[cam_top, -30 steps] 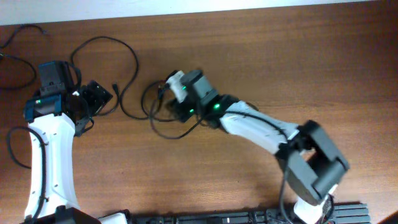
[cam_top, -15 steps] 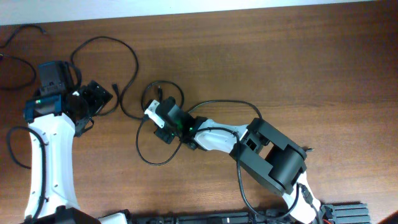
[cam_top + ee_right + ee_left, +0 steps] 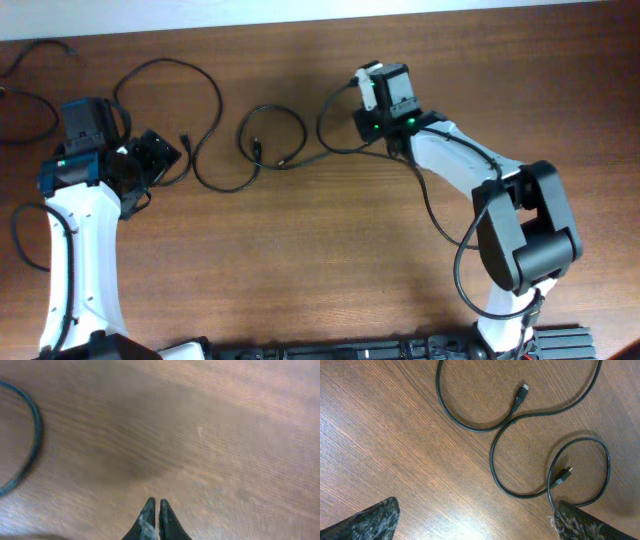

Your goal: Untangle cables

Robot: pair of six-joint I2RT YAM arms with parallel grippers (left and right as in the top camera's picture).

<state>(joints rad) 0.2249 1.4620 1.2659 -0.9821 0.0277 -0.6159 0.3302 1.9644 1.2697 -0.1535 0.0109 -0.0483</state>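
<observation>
The right gripper (image 3: pixel 156 503) is clenched tight beside the cables (image 3: pixel 491 457); the left gripper (image 3: pixel 477 520) stands released.

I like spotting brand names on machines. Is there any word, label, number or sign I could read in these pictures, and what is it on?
None: no readable text shows in any view.
The cables, plugs included, are plain black.
The wooden table carries no print.
The left arm and right arm show only small green lights, no lettering that can be made out.
</observation>
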